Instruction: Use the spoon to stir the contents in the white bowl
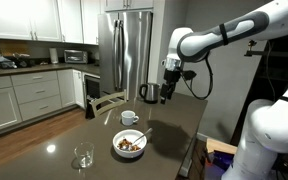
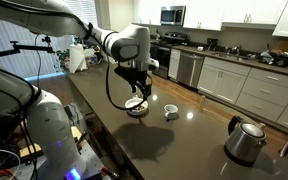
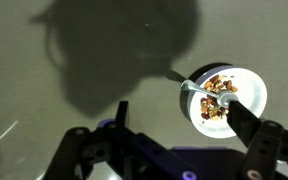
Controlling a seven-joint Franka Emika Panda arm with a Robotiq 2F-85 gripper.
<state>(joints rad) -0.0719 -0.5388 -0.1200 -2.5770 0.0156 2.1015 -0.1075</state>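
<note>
The white bowl (image 1: 130, 152) stands on the dark table and holds the contents (image 1: 130, 144), a heap of brown and tan bits. A metal spoon (image 1: 142, 133) rests in it with its handle sticking out over the rim. In the wrist view the bowl (image 3: 246, 112), the contents (image 3: 216, 100) and the spoon handle (image 3: 174, 76) lie at the right. My gripper (image 3: 184, 125) is open and empty, and its right finger crosses in front of the bowl. In both exterior views the gripper (image 1: 170, 88) (image 2: 134, 82) hangs well above the table, off to one side of the bowl (image 2: 136, 105).
A white handled cup (image 1: 130, 117) (image 2: 170, 111) stands just beyond the bowl. A clear glass (image 1: 83, 157) stands near the table's front corner. A metal kettle (image 1: 151, 93) (image 2: 246, 140) is at the table's far end. Kitchen cabinets and a fridge (image 1: 127, 50) stand behind.
</note>
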